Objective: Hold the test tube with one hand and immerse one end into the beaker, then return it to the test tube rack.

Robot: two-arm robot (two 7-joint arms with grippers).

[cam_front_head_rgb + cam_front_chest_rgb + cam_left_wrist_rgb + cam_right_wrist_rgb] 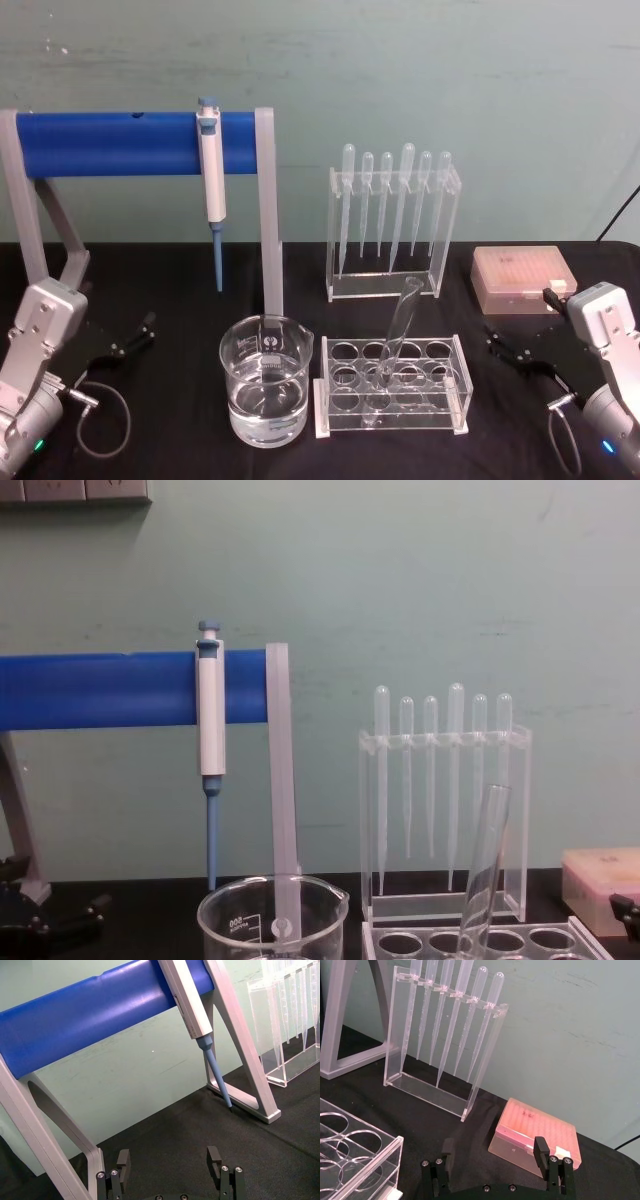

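Note:
The test tube (396, 325) is a clear glass tube leaning in a hole of the clear multi-hole rack (392, 385), open rim up; the chest view shows it too (485, 865). Left of the rack stands the beaker (265, 385), part filled with clear liquid, whose rim appears in the chest view (270, 910). My left gripper (138, 335) rests low at the table's left, open with nothing between its fingers (169, 1160). At the table's right my right gripper (497, 345) is also open and holds nothing (492, 1152). Both are well apart from the tube and the beaker.
A blue bar on grey legs (110, 143) spans the back left, with a white-and-blue pipettor (211, 185) hanging from it. Behind the tube rack, a clear stand (392, 225) holds several plastic pipettes. A pink tip box (523, 278) lies at the back right.

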